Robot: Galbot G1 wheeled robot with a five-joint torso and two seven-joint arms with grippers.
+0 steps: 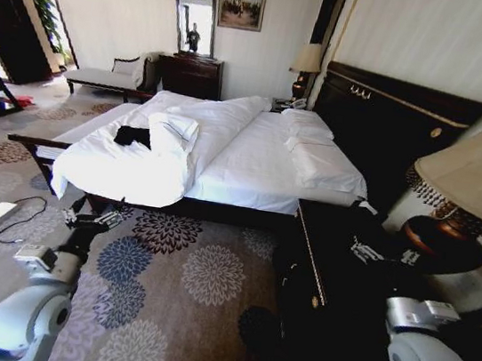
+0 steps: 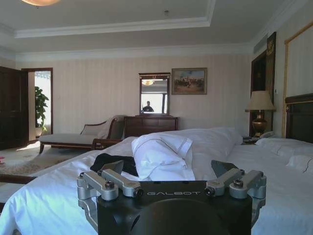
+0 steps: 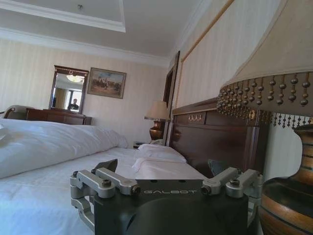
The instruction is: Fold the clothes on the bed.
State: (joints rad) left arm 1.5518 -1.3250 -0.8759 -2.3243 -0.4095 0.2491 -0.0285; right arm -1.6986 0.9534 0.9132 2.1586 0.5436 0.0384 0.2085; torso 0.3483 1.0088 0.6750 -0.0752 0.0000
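while both grippers' jaws gape empty off the bed [image 1: 253, 160], black t-shirt [image 1: 132, 136] lies bunched, lettering hidden by folded duvet [image 1: 176, 131].

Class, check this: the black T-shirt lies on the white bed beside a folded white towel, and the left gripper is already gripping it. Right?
Not quite. The left gripper hangs open over the carpet, short of the bed, holding nothing; the head view shows this. The black T-shirt does lie beside the folded white towel.

Hotel-style bedroom: double bed [image 1: 253, 160], dark headboard [image 1: 393, 121], bedside lamp [image 1: 307, 64].
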